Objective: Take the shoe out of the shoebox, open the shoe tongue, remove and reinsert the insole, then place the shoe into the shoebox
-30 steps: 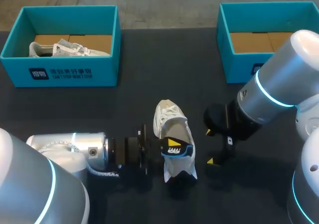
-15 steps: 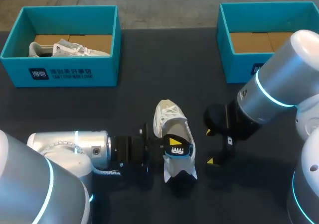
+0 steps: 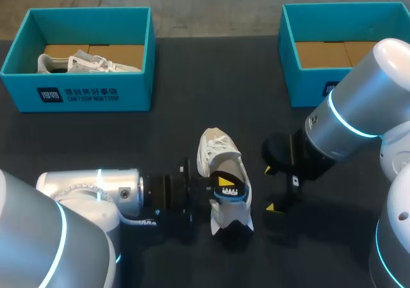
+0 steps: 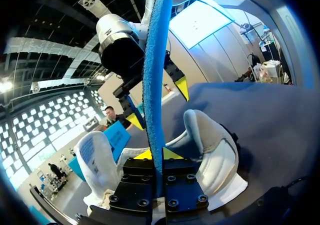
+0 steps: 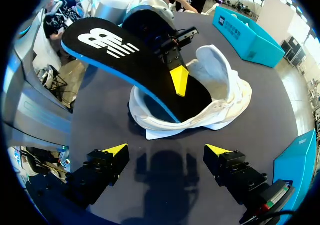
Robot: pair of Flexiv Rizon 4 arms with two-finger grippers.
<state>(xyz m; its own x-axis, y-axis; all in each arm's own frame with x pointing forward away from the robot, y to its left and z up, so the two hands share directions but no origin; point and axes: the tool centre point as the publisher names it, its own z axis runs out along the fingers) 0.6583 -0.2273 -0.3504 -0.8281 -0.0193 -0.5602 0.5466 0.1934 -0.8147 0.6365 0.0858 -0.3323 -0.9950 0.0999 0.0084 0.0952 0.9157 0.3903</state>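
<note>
Now left tool [image 3: 224, 187] clamps the insole [image 3: 233, 192], its end inside the shoe [image 3: 218, 148]; right tool [image 3: 270, 188], apart, hovers right. Likely the insole step; next, steady the shoe.

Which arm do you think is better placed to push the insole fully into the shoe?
Probably left. The left gripper is shut on the insole, whose far end sits inside the shoe. The right gripper is open beside the shoe, holding nothing.

Left end effector [image 4: 158, 155] clamps the insole [image 4: 154, 75]; right end effector [image 5: 166, 150] hangs spread open
</note>
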